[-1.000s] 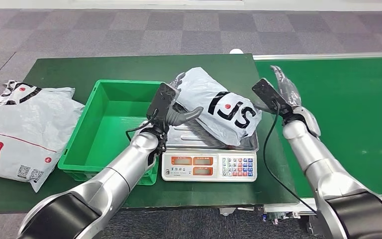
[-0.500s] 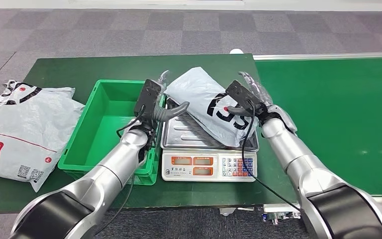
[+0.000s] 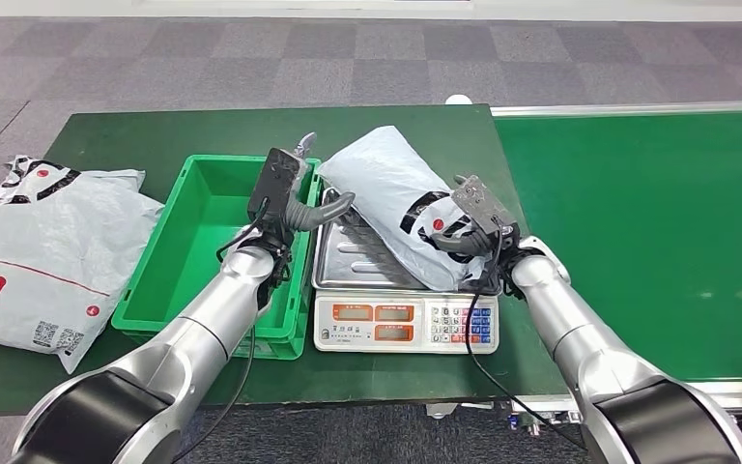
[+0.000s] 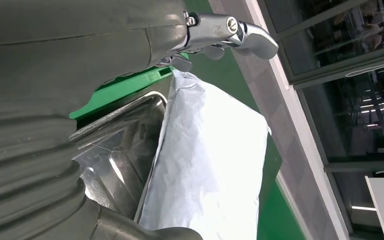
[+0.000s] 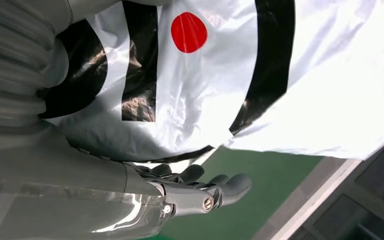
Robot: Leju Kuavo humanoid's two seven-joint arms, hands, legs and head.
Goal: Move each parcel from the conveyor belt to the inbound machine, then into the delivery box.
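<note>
Both hands sit at the scale (image 3: 406, 314) on my head view. I see the white parcel (image 3: 396, 198) lying tilted across the scale's metal tray (image 3: 348, 261), its far end overhanging toward the green surface (image 3: 155, 130). My right hand (image 3: 469, 227) presses against the parcel's printed end, thumb on top and fingers (image 5: 230, 185) under its edge, but it is not grasping the parcel. My left hand (image 3: 295, 198) hovers over the right wall of the green bin (image 3: 169, 261), fingers spread and released, its fingertips just beside the parcel's other side. 1 more parcel (image 3: 43, 246) lies flat on the surface left of the bin. The conveyor belt (image 3: 657, 232) runs along the right.
</note>
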